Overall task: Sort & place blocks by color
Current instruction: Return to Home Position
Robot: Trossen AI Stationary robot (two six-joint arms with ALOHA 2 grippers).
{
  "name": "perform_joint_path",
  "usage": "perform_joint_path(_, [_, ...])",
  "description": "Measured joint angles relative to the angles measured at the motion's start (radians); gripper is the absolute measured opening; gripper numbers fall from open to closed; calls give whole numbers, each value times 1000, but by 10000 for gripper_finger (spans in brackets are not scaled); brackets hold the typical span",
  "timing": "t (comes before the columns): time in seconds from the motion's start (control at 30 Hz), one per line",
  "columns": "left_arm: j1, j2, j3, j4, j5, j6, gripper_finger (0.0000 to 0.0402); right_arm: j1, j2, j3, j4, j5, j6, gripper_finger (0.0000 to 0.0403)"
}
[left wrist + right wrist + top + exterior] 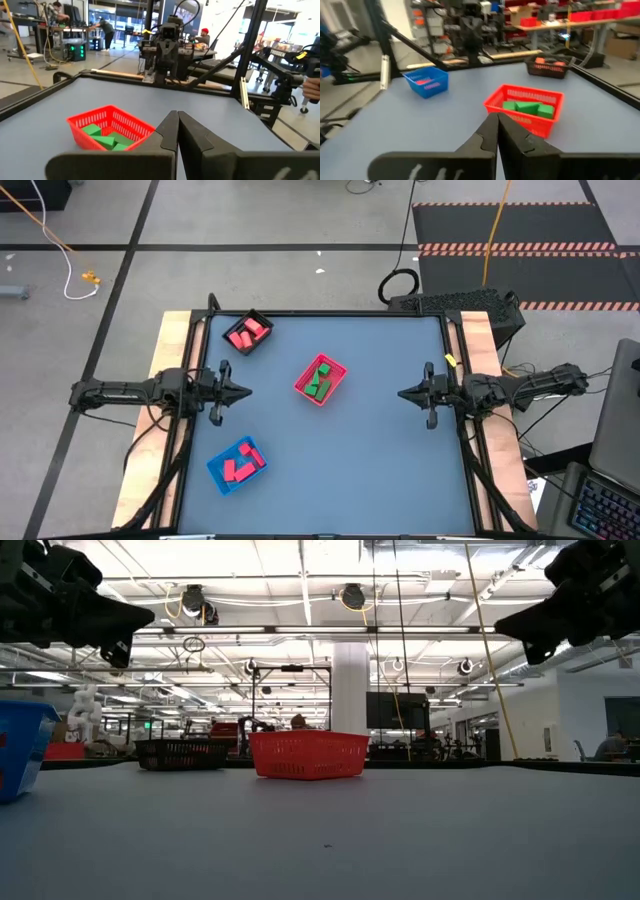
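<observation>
Several green blocks (321, 379) lie in the pink-red tray (337, 386) at the table's middle. Red-pink blocks (246, 335) lie in the black tray (262, 318) at the far left. More red-pink blocks (241, 465) lie in the blue tray (220, 477) at the near left. My left gripper (244, 391) is shut and empty at the table's left edge, level, pointing toward the pink-red tray. My right gripper (402, 393) is shut and empty at the right edge, pointing left. In the wrist views the green blocks (102, 137) (527, 107) show inside the pink-red tray.
Bare blue-grey table top (380, 470) lies between the trays and both grippers. The table's frame rails run along the left and right sides. A dark keyboard-like unit (455, 305) sits beyond the near right corner.
</observation>
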Motion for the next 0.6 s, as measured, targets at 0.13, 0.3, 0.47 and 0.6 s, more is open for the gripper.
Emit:
perform_joint_path(0.13, [0, -24, 0, -42, 0, -1, 10, 0, -16, -70, 103, -21, -18, 0])
perform_joint_path(0.3, [0, -39, 0, -43, 0, 0, 10, -17, -27, -137, 174, -8, -65, 0])
perform_joint_path(0.47, [11, -48, 1, -40, 2, 20, 10, -54, -25, -138, 232, -53, -135, 0])
perform_joint_path(0.6, [34, -52, 1, -42, 44, 18, 10, -92, -24, -139, 225, -93, -148, 0])
